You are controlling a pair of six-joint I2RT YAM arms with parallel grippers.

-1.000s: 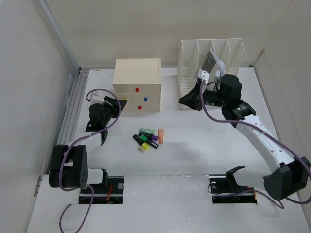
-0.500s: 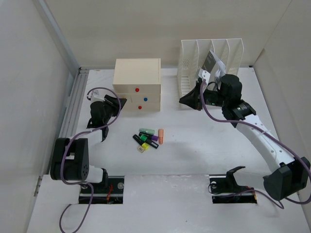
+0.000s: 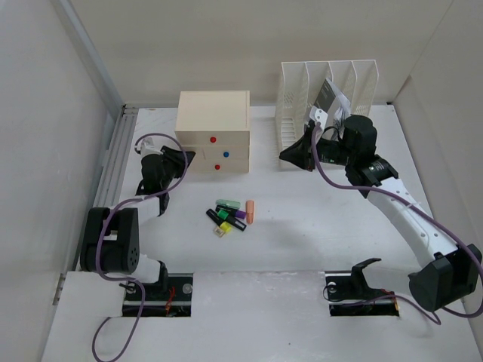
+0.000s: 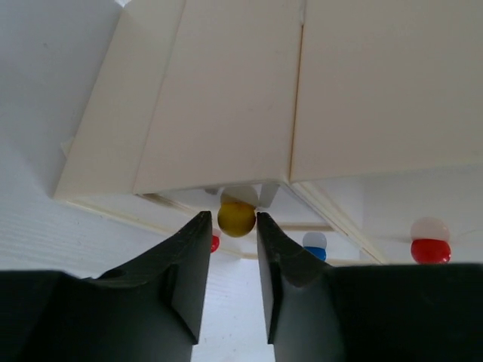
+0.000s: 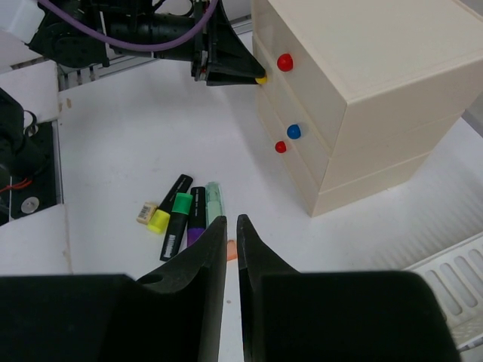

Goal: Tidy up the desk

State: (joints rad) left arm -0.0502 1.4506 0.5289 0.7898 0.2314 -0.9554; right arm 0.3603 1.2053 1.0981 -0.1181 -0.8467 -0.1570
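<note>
Desk point(image 3: 317, 226) fills the top view. Drawer box point(image 3: 213, 133) upper centre, file rack point(image 3: 326, 98) upper right, markers point(image 3: 230, 216) mid-frame. Left gripper point(image 4: 231, 249) straddles the yellow knob point(image 4: 236, 217), jaws not clamped on it. Right gripper point(image 5: 232, 249) nearly closed, empty.

Plain off-white panels point(image 3: 226, 45) close in the scene at the back and on both sides, lit evenly with only soft shadows. A beige wooden drawer box point(image 3: 213, 132) stands near the back panel. To its right, just apart, is a white slotted file rack point(image 3: 324, 94). An aluminium rail point(image 3: 113, 162) runs along the left, near the drawer box.
</note>
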